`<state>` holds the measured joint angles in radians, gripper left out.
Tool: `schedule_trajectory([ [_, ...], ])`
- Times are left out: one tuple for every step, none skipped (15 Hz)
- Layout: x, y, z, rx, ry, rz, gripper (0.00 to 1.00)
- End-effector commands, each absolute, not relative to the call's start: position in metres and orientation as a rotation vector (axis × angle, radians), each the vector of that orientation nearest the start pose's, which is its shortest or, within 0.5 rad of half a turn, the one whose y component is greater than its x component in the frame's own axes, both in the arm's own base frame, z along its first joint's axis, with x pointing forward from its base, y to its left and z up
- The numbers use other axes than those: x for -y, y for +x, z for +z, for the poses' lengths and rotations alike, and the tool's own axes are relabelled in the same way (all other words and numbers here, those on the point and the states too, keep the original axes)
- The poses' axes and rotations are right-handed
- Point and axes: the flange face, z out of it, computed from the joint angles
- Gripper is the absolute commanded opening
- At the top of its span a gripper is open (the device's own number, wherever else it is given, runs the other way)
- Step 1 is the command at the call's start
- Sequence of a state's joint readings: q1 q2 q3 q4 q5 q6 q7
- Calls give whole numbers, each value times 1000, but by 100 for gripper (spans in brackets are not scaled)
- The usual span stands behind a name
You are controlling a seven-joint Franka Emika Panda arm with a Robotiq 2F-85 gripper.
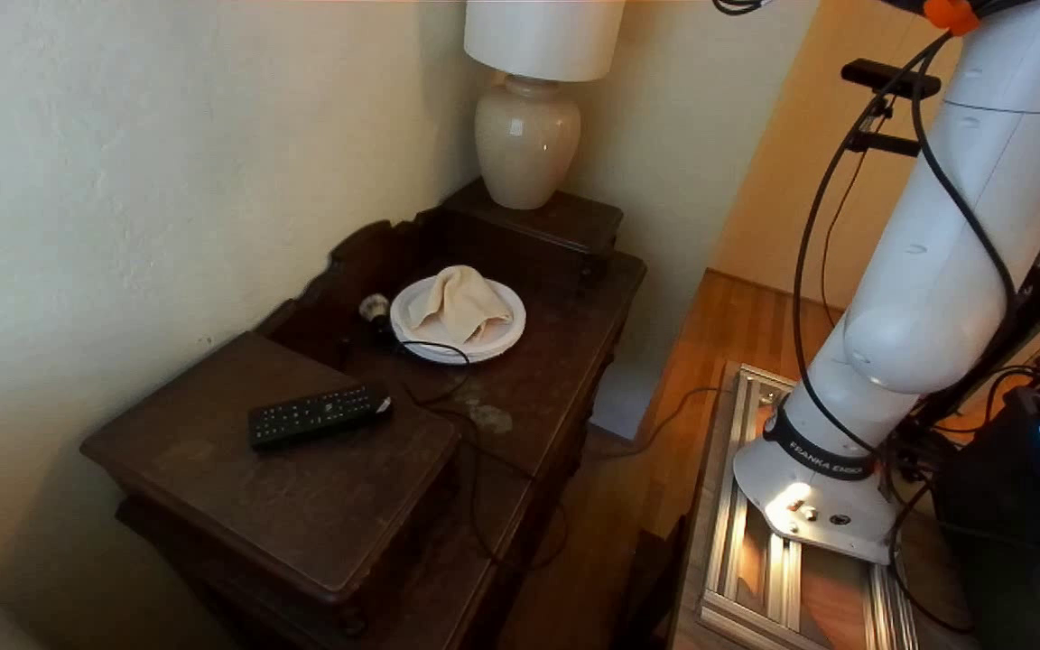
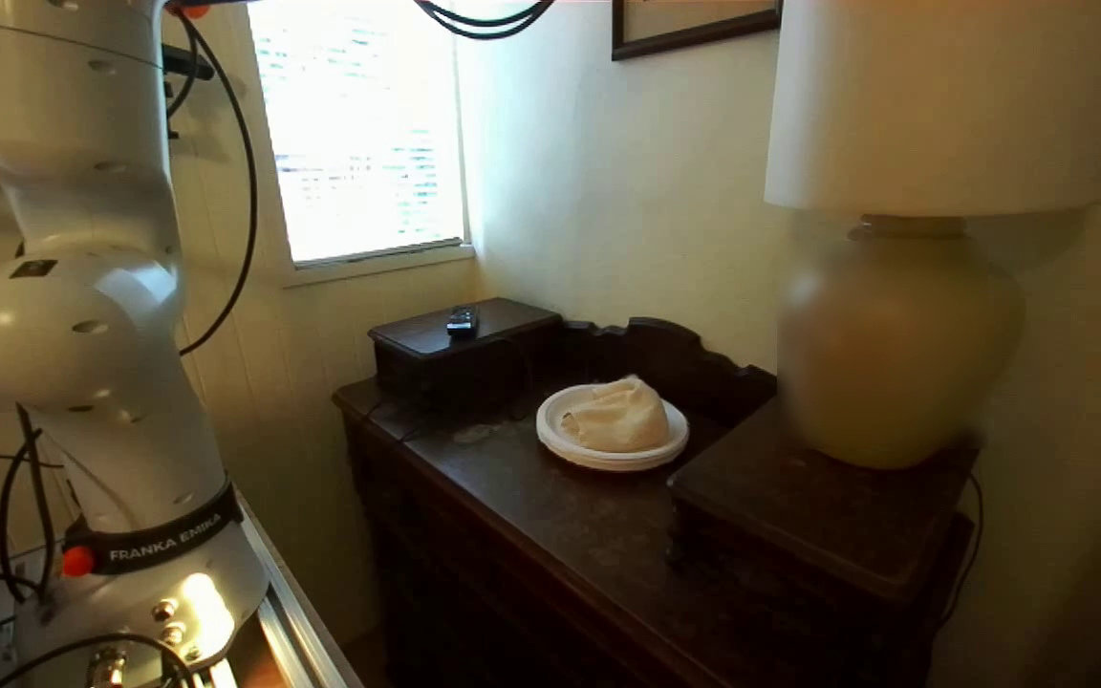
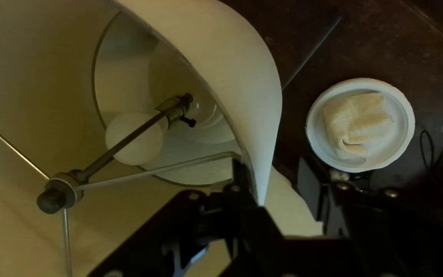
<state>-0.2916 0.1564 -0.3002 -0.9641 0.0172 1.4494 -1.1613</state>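
My gripper [image 3: 271, 169] is open in the wrist view and out of sight in both exterior views. The rim of a white lampshade [image 3: 250, 73] runs between the dark fingers. The left finger overlaps the shade's inner side and the right finger is apart, outside it; whether the left one touches cannot be told. The lampshade also shows in both exterior views [image 1: 543, 41] [image 2: 952, 105], on a cream ceramic lamp base [image 1: 527, 135]. A bulb [image 3: 135, 138] and metal rods are inside it. A white plate [image 3: 313, 123] with a crumpled cream cloth [image 3: 356, 119] lies beyond the right finger.
A dark wooden dresser [image 1: 475, 587] stands against the wall, with raised boxes at both ends. The lamp stands on one; a black remote [image 1: 317, 417] lies on the other. The plate [image 2: 608, 461] sits between them. A black cable [image 1: 475, 492] crosses the dresser.
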Motion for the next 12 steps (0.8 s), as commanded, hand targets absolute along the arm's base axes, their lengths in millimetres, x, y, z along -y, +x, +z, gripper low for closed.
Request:
schedule_trajectory([
  [291,475,812,989,-3237,-334,20],
  [292,475,813,988,-3239,-336,21],
  [293,476,813,985,-3242,-335,16],
  [293,476,813,983,-3243,-336,10],
  [295,477,813,980,-3246,-341,6],
  [296,478,814,982,-3245,-345,4],
  [296,478,814,990,-3240,-344,7],
  [296,479,814,995,-3236,-346,6],
  [295,479,814,993,-3235,-345,7],
  [296,479,815,994,-3232,-344,7],
  [295,479,816,998,-3229,-345,7],
  [295,479,816,1003,-3229,-345,7],
])
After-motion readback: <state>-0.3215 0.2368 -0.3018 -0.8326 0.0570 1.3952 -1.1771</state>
